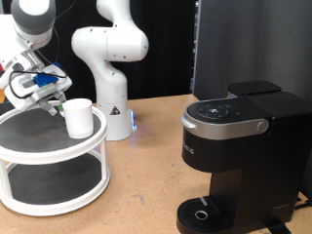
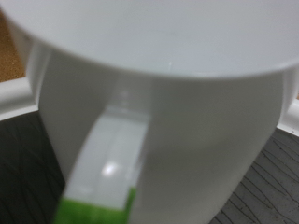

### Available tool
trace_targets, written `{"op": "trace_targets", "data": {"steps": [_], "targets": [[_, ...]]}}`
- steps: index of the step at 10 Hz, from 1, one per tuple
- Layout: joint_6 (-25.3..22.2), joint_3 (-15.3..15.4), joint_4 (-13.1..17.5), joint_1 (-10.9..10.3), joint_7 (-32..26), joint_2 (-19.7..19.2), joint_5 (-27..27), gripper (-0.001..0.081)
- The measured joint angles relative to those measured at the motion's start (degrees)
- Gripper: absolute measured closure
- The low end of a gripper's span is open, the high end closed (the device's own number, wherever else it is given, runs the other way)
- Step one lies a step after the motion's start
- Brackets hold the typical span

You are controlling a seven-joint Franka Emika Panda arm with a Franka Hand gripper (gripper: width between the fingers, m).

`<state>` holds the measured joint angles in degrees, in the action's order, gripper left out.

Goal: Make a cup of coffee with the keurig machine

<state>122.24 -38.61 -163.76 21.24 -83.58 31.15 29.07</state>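
The cup is a small white mug standing upright on the top tier of a round white two-tier stand at the exterior view's left. My gripper hangs just left of the cup, angled towards it and close to it. In the wrist view the cup fills the picture, its handle facing the camera with a green mark at its end. No fingers show in the wrist view. The keurig machine stands at the exterior view's right, black, lid shut, with its round drip tray bare.
A second white robot arm stands behind the stand on the brown table. A dark panel rises behind the keurig machine. The stand's lower tier has a dark mat.
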Motion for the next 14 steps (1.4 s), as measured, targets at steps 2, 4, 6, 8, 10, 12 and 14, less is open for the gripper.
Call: {"op": "trace_targets", "data": {"steps": [2,4,6,8,10,12,14], "targets": [[-0.11,-0.02,0.00,-0.01,0.00,0.00,0.51,0.0595],[-0.21,-0.02,0.03,-0.03,0.00,0.00,0.76,0.0724],[-0.91,0.08,0.34,-0.03,0.48,0.00,0.76,0.0738],[-3.88,0.95,1.71,0.02,3.63,0.21,0.37,0.0738],[-7.08,2.74,3.58,0.08,7.62,1.59,-0.90,0.0738],[-10.01,4.11,5.31,0.09,10.08,3.38,-2.34,0.0738],[-10.98,4.27,5.62,0.09,10.49,3.94,-3.20,0.0738]]}}
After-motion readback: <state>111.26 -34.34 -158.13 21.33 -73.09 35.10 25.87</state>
